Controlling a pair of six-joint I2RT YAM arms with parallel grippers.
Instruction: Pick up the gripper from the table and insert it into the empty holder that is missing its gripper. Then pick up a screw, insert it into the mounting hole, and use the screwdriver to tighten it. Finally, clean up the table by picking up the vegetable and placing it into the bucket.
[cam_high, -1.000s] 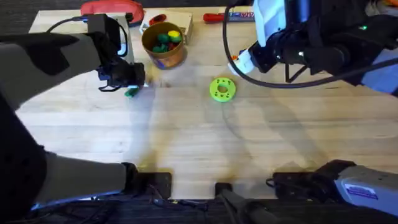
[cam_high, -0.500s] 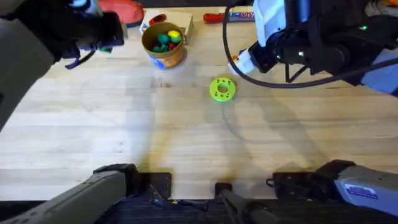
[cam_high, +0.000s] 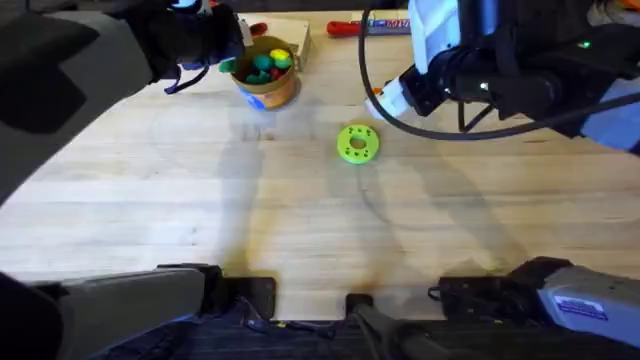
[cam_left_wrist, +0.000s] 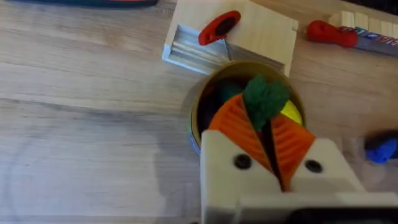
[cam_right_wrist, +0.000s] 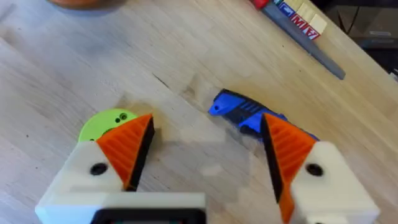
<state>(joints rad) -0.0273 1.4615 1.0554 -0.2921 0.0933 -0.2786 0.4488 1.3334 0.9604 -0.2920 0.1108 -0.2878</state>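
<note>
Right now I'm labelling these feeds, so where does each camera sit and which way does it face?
Overhead: above the arm bases, looking down and forward over the table; both arms show.
Left wrist: on the left end effector, facing down into the bucket; its orange pads pinch the vegetable.
Right wrist: on the right end effector, open, facing the screwdriver.
Shared: the green disc, overhead and right wrist.

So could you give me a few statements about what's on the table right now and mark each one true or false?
1. The left gripper holds a green vegetable over the bucket. True.
2. The right gripper is clamped on the blue screwdriver. False: it is open, and the screwdriver lies on the table beyond it.
3. The yellow-green disc sits inside the bucket. False: it lies on the table.
4. The bucket already holds colourful pieces. True.
</note>
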